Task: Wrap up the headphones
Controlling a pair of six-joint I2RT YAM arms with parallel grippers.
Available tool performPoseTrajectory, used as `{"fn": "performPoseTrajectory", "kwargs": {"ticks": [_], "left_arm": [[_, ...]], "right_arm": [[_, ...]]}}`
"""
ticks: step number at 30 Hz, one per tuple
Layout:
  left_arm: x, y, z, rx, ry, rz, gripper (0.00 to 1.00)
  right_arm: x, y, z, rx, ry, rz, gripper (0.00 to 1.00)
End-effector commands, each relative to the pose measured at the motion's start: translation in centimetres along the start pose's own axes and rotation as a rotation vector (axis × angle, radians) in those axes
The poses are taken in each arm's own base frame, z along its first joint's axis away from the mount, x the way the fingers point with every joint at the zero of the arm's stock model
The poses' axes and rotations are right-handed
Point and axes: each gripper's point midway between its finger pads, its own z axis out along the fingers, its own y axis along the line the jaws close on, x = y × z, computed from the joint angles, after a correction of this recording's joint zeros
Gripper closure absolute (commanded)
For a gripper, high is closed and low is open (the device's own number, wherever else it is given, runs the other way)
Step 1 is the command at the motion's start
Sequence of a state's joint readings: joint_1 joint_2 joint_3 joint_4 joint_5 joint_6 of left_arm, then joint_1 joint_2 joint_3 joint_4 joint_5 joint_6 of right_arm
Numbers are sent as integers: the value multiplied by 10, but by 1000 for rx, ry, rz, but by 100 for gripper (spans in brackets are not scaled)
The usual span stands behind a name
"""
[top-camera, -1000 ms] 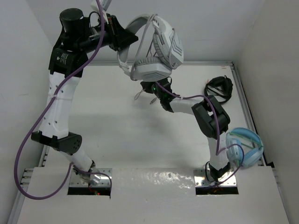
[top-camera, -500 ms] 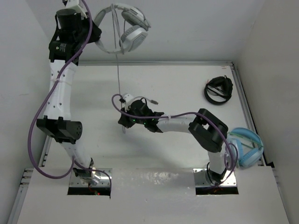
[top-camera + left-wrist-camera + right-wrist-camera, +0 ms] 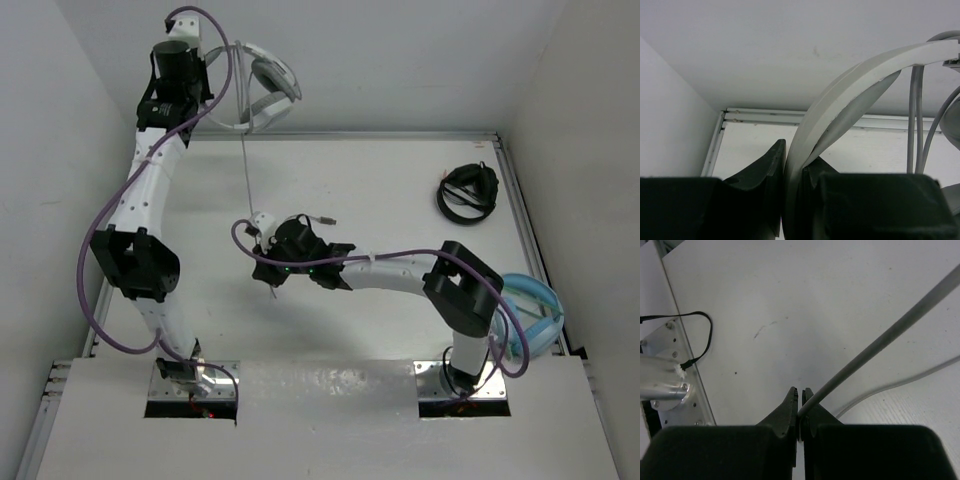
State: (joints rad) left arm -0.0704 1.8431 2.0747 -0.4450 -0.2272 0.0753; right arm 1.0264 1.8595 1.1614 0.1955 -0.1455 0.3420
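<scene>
The white headphones (image 3: 265,85) hang in the air at the back left, over the table's far edge. My left gripper (image 3: 213,96) is shut on their wide headband (image 3: 855,85), which runs up between the two black fingers in the left wrist view. The thin pale cable (image 3: 248,175) drops straight from the headphones toward the table's middle. My right gripper (image 3: 268,268) is shut on that cable (image 3: 880,342), pinched at the fingertips (image 3: 801,409). A slack stretch of cable (image 3: 900,382) lies on the table past the grip, and the plug end (image 3: 326,217) rests just behind the right wrist.
Black headphones (image 3: 468,192) lie at the back right. Light blue headphones (image 3: 530,310) sit at the right edge beside the right arm's elbow. A metal rail (image 3: 400,133) borders the back, with walls close on three sides. The left arm's base bracket (image 3: 665,375) shows at the left.
The left arm has swung the headphones from over the table's middle to the back left. The right gripper has moved left and nearer with the cable, which now runs straight.
</scene>
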Motion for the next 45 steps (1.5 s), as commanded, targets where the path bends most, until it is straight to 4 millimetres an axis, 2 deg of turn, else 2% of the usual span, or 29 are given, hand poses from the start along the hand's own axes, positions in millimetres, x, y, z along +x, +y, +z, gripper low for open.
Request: {"fn": "performPoseTrajectory", "kwargs": {"ticks": [1, 3, 4, 6, 7, 9, 10, 11, 12, 13, 14, 15, 16, 17, 18, 19, 20, 21, 22, 23, 27, 30, 32, 33, 35, 39, 40, 41, 45], "left_arm": [[-68, 19, 0, -85, -279, -70, 100], [-55, 17, 6, -80, -257, -53, 100], [-37, 14, 11, -76, -221, -31, 100], [-23, 10, 15, -72, -207, 38, 100], [0, 7, 19, -67, -164, 81, 100], [16, 6, 19, -59, -152, 176, 100], [37, 4, 17, -43, -119, 211, 100], [38, 0, 16, -13, -141, 260, 100], [48, -5, 14, 14, -128, 291, 100], [64, -10, 8, 50, -104, 323, 100], [70, -26, 3, 114, -102, 355, 100], [80, -33, -2, 158, -82, 418, 100], [85, -41, -8, 199, -75, 443, 100], [103, -55, -15, 286, -12, 472, 100], [108, -59, -17, 320, 7, 485, 100], [115, -72, -24, 391, 26, 518, 100], [118, -76, -28, 414, 37, 538, 100], [119, -83, -32, 444, 42, 560, 100], [120, -97, -38, 490, 43, 585, 100], [129, -105, -46, 545, 69, 623, 100], [136, -140, -81, 680, 50, 730, 100], [139, -171, -115, 769, -20, 817, 100], [142, -178, -124, 786, -1, 792, 100], [136, -184, -129, 803, -1, 775, 100], [139, -190, -140, 849, 39, 730, 100], [129, -198, -159, 890, 92, 597, 100], [127, -198, -161, 888, 103, 577, 100], [122, -198, -163, 889, 101, 563, 100], [122, -199, -174, 917, 146, 516, 100]], "right_arm": [[-7, 40, -16, -119, 33, -68, 100], [-18, 47, -20, -133, 28, -98, 100], [-40, 57, -26, -160, -9, -114, 100], [-57, 65, -36, -179, -18, -139, 100], [-88, 73, -51, -189, -77, -155, 100], [-110, 73, -71, -156, -104, -193, 100], [-135, 72, -84, -123, -154, -215, 100], [-159, 61, -105, -42, -215, -235, 100], [-167, 50, -116, 12, -219, -263, 100], [-186, 42, -130, 64, -258, -277, 100], [-199, 26, -144, 151, -281, -285, 100], [-203, 4, -157, 227, -262, -312, 100], [-215, -8, -169, 285, -275, -322, 100], [-220, -37, -183, 406, -268, -327, 100], [-219, -53, -193, 466, -242, -348, 100], [-223, -79, -209, 558, -241, -338, 100], [-224, -79, -210, 559, -243, -338, 100], [-226, -105, -225, 640, -239, -324, 100], [-228, -117, -234, 686, -240, -322, 100], [-231, -139, -250, 785, -232, -330, 100], [-244, -177, -291, 1003, -198, -378, 100], [-241, -209, -313, 1098, -172, -349, 100], [-234, -230, -325, 1138, -157, -313, 100], [-230, -236, -326, 1139, -150, -301, 100], [-224, -247, -329, 1131, -165, -259, 100], [-199, -264, -325, 1122, -167, -156, 100], [-202, -259, -327, 1102, -231, -108, 100], [-188, -262, -322, 1085, -227, -82, 100], [-183, -261, -323, 1034, -341, 9, 100]]}}
